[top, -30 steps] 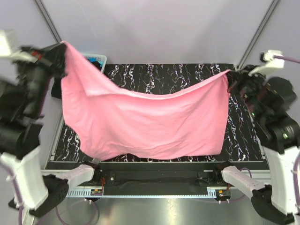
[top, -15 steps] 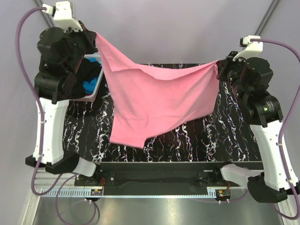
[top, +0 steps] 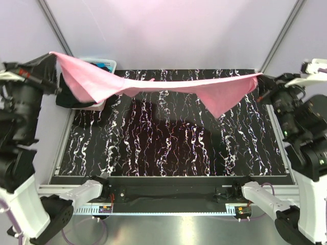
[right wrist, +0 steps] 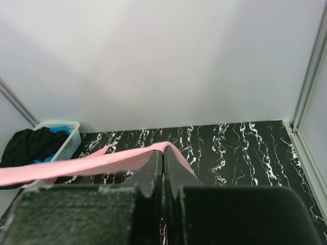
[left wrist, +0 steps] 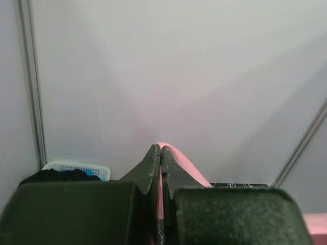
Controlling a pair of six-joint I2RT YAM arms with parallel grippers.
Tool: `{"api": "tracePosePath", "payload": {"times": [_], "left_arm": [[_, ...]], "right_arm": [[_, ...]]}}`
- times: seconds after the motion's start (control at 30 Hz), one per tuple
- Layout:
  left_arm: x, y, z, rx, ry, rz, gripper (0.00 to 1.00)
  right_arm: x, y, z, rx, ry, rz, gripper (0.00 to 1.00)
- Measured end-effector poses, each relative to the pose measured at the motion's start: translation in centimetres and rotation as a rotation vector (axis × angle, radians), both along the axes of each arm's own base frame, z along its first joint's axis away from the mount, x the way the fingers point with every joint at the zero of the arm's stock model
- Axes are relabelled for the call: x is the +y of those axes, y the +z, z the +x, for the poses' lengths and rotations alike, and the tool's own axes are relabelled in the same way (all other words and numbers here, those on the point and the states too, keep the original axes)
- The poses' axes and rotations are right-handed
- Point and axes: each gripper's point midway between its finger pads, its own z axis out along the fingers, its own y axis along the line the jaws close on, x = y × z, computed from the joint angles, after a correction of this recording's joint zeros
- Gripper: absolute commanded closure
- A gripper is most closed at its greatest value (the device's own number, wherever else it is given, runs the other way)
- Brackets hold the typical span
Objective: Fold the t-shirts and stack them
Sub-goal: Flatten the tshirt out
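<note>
Now the shirt hangs in a narrow, drooping band above the counter. Your left hand and right hand each pinch a corner. It's light and floppy, so keep gripping the edges.

We are in a robot lab. We see bare grey walls, thin metal poles, a black marbled table, and a robot left arm and right arm bolted by it.
</note>
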Motion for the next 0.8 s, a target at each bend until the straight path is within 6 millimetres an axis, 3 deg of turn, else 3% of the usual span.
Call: {"api": "tracePosePath", "payload": {"times": [0.1, 0.23, 0.5, 0.63, 0.7, 0.8], "left_arm": [[0.6, -0.1, -2.2, -0.013, -0.002, -0.008, 1.00], [0.9, -0.8, -3.1, 0.002, -0.002, -0.004, 1.00], [1.0, -2.7, -1.9, 0.087, 0.022, 0.006, 1.00], [0.2, -3.5, 2.7, 0.162, 0.054, -0.015, 1.00], [-0.7, -5.6, 7.1, 0.251, 0.078, -0.021, 1.00], [-2.5, -11.2, 15.4, 0.425, 0.126, -0.008, 1.00]], "right_arm": [[-0.5, 0.4, -1.8, -0.021, 0.004, 0.013, 1.00], [-1.0, 0.6, -3.2, -0.032, 0.005, 0.018, 1.00], [-0.9, 1.0, -2.9, -0.030, 0.001, 0.017, 1.00], [-0.5, 0.1, 0.6, 0.008, -0.037, 0.009, 1.00], [-0.2, -1.4, 3.7, 0.046, -0.077, 0.002, 1.00], [0.0, -6.4, 10.4, 0.160, -0.141, 0.000, 1.00]]}}
